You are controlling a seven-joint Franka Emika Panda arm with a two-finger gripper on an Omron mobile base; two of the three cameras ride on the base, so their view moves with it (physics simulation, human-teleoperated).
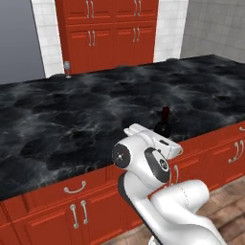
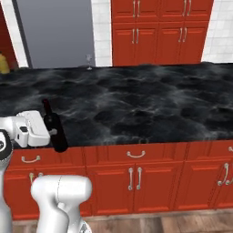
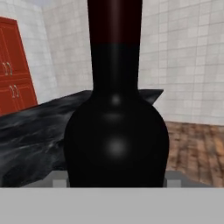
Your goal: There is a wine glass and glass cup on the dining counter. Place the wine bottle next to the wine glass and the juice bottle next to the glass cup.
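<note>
At the near edge of the table [image 2: 136, 113], the wine bottle [image 2: 53, 125] is seen upright with the hand pressed against it. Whether the fingers are clamped on it cannot be told. The wine glass [image 2: 88, 61] stands well apart at the far edge; a loose hold could let the tall bottle tip or slip during the carry.

My gripper [image 2: 51, 133] sits at the dining counter's [image 2: 136, 109] front edge, against the upright wine bottle [image 2: 54, 125]; whether it grips is unclear. The wine glass [image 2: 89, 61] stands at the far edge, well apart
</note>
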